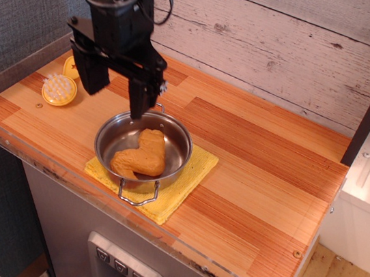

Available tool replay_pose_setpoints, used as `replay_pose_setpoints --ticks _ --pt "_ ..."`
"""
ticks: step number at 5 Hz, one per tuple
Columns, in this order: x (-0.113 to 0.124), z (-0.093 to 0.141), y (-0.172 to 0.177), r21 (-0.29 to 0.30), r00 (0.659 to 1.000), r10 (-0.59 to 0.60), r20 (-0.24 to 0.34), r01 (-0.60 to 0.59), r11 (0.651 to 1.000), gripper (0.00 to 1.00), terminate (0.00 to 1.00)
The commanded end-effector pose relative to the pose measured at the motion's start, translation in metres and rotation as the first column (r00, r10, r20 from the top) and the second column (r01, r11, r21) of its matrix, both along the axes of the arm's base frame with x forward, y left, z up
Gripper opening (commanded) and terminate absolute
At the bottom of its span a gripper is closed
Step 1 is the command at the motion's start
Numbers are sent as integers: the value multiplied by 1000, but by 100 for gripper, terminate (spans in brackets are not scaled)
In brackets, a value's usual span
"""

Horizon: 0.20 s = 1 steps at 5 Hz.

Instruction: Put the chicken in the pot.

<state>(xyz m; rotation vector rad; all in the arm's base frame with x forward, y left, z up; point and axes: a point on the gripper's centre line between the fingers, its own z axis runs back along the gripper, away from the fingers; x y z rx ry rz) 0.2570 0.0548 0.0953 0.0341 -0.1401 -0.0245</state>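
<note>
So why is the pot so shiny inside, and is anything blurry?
In the only view, observation.image, the steel pot mirrors the light, with bright glare on its wall; the chicken is matte and sharp; the open gripper looks dark, not blurred.

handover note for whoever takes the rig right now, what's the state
Gripper: open, empty, raised above the pot's back left rim.
Chicken: lying inside the pot, touching nothing else.
Pot: sits on the yellow cloth near the counter's front edge.
Done: chicken is in the pot.
Left: nothing on the task itself; just park the arm clear.
</note>
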Motion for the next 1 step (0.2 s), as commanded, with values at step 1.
replay_pose_setpoints --ticks 1 --pt "2 12 6 12 999 0 37 -1 1000 100 100"
